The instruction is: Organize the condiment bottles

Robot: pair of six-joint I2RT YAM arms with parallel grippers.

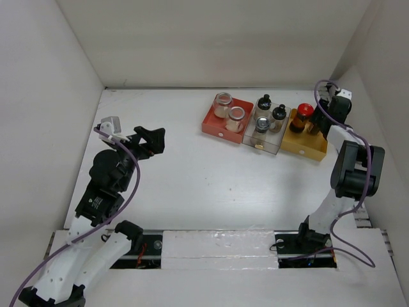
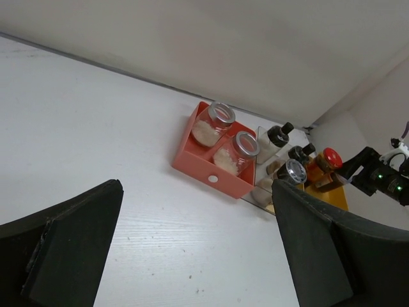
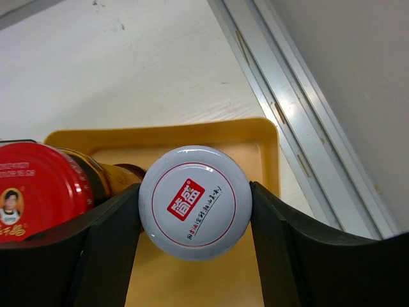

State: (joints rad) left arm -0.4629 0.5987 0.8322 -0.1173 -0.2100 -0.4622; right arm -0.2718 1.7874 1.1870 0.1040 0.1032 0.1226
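Three square trays stand in a touching row in the upper right of the overhead view: a red tray (image 1: 214,128), a clear tray (image 1: 263,144) and a yellow tray (image 1: 305,148), left to right.

The red tray holds two silver-lidded jars (image 1: 222,105) (image 1: 236,119) with pale contents, one behind the other. In the clear tray are two black-capped bottles (image 1: 264,102) (image 1: 278,114) and, in front of them, a third silver-lidded jar (image 1: 262,124).

The yellow tray carries a dark red-lidded jar (image 1: 302,117) on its left side. Right beside it, in the right wrist view, is a white-capped bottle (image 3: 194,203) with a red label on its lid.

The right hand (image 3: 195,192) is clamped on that white cap. Its dark fingers (image 3: 108,256) press against the cap on both sides, over the yellow tray's floor at the centre of that view.

The left hand (image 1: 150,139) sits well apart from the trays, at centre left of the overhead view, above bare bench (image 1: 192,185). Its jaws stand wide apart with nothing between them. In its own wrist view, the trays show in the gap between the two fingers (image 2: 70,243), toward the upper right.
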